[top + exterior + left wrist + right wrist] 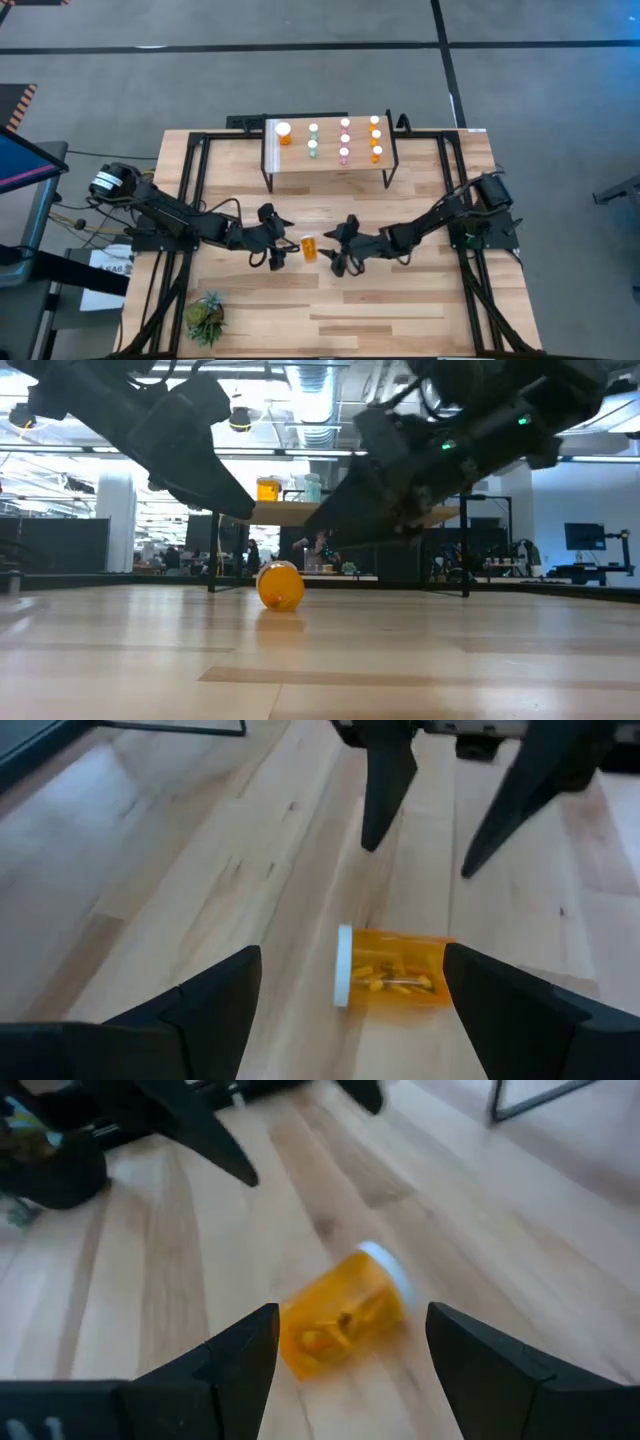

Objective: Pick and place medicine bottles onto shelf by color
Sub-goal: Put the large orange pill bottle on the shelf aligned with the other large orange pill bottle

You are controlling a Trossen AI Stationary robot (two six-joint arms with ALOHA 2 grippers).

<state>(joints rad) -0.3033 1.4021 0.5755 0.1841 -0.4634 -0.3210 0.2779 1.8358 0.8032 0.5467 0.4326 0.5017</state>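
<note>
- Looking straight down, the high view shows an orange bottle (310,248) lying on its side on the table (400,320), between the left gripper (278,246) and the right gripper (338,250); neither touches it. Beyond both grippers stands the shelf (327,172), carrying upright bottles: a wide orange one (284,133), teal ones (313,140), pink ones (345,139) and small orange ones (376,138). A small green plant (206,317) sits at the table's near corner on the left arm's side.
- Low view: the orange bottle (281,585) rests on the table (320,660), with both arms slanting down above it and the shelf (300,512) behind.
- Left wrist view: the left gripper (352,990) stands wide, its fingers (215,995) flanking the bottle (392,970) without contact; the white cap (344,966) points sideways. The other arm's fingers (385,780) hang just past the bottle.
- Right wrist view: the right gripper (350,1355) is likewise spread wide, the bottle (343,1312) lying tilted between its fingers (235,1360), untouched.
</note>
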